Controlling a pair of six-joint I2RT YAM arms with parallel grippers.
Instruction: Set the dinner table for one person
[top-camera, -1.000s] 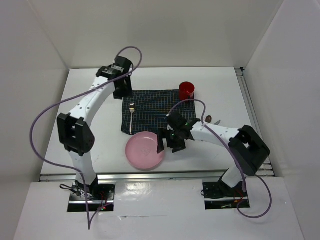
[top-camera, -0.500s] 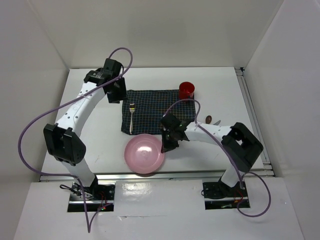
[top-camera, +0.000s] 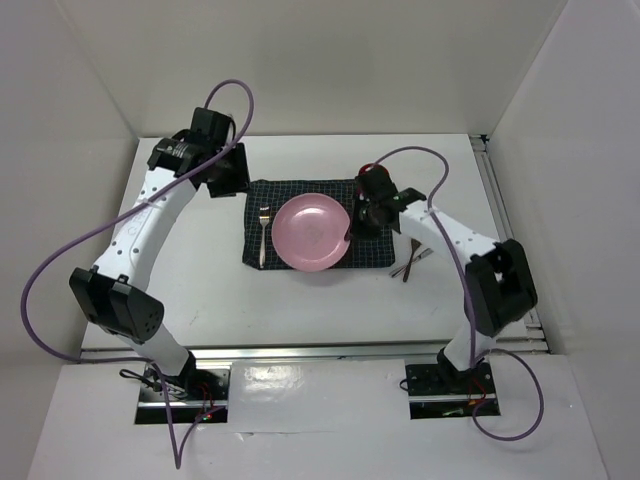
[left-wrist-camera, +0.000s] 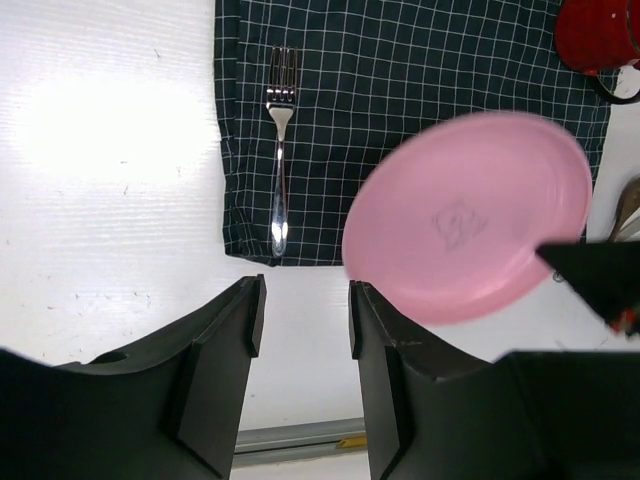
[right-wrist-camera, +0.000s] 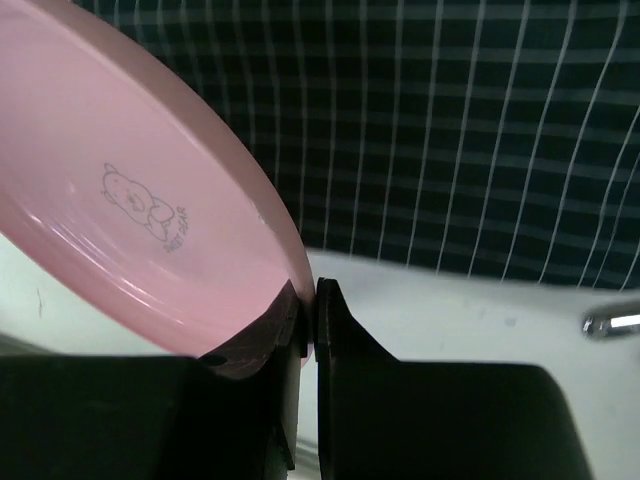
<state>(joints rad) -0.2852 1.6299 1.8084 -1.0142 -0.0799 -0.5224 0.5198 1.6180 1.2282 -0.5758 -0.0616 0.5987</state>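
While the right gripper (right-wrist-camera: 308, 300) pinches the rim of the glossy round pink plate (top-camera: 312, 232), tilted over the checked cloth (top-camera: 300, 190) on the matte-white dinner table (top-camera: 200, 280), the left gripper (left-wrist-camera: 305, 300) stands spread and empty near the metal fork (left-wrist-camera: 280, 150).

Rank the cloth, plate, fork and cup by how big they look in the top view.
1. cloth
2. plate, held up in the right gripper, so nearer the camera
3. fork and cup: unsure; the fork is long but thin, the cup partly hidden.
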